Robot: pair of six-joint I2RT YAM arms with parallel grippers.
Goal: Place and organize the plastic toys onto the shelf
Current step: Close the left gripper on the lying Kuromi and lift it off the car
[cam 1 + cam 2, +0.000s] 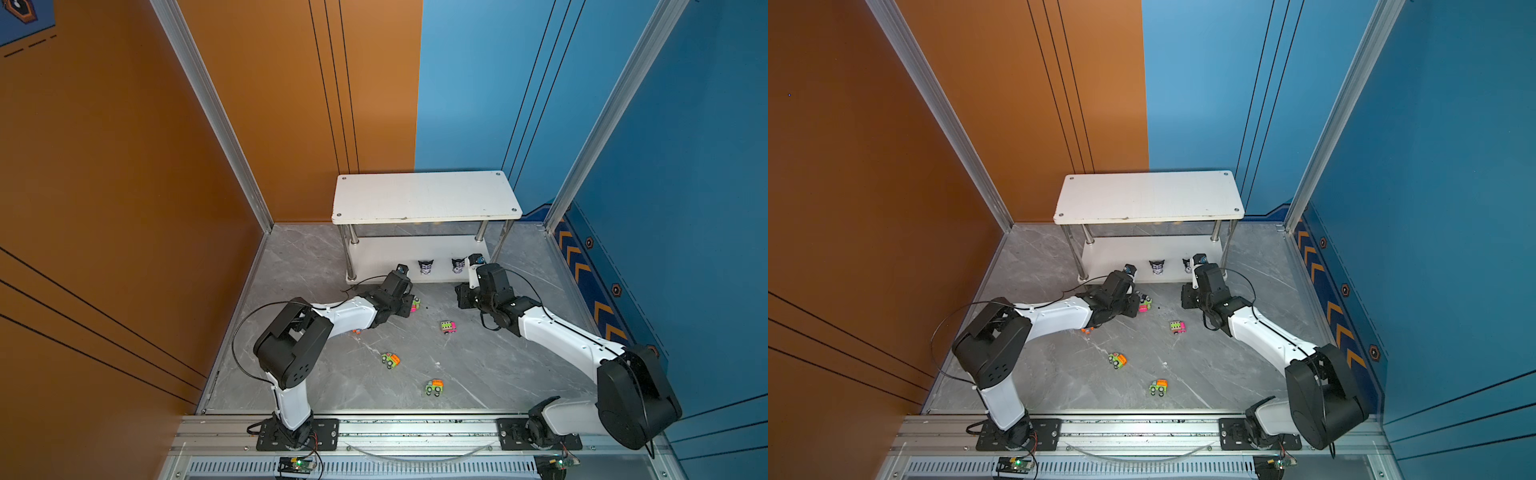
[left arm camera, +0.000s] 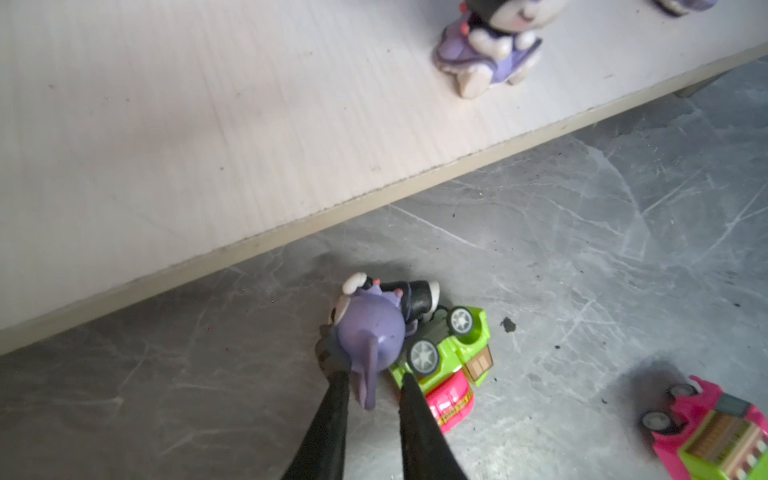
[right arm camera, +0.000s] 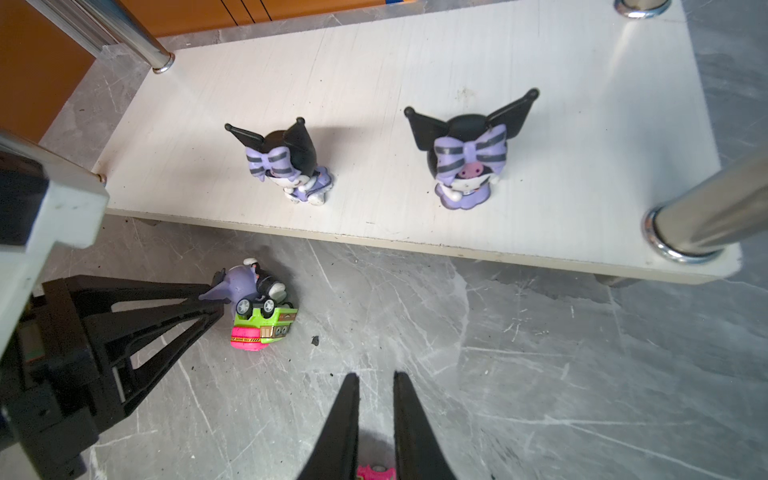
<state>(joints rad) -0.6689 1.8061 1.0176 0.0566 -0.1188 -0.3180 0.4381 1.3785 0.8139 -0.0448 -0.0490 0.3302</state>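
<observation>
Nearest the lens an aluminium rail (image 1: 415,428) is seen, from which the left arm (image 1: 345,316) and right arm (image 1: 557,332) are stretched toward the shelf (image 1: 424,195) at the back of the grey desk (image 1: 498,365). On the shelf's lower tier (image 3: 374,83) two cat-eared figurines (image 3: 286,162) (image 3: 469,158) are stood upright, apart.

Just before the shelf's front edge the left pincer (image 2: 372,376) is poised over a third figurine (image 2: 370,328), which lies toppled. Its jaws are set narrowly apart astride a purple ear, and whether that ear is pinched cannot be told. An overturned green-and-pink truck (image 2: 453,353) is pressed against the figurine, crowding one finger.

Before the shelf's right half the right pincer (image 3: 377,376) is held slightly parted, with nothing between its tips.

Farther from the shelf a pink car (image 1: 448,327) and two green-and-orange trucks (image 1: 390,360) (image 1: 434,387) are scattered on the desk. An orange toy (image 1: 356,331) is half hidden beneath the left arm.
</observation>
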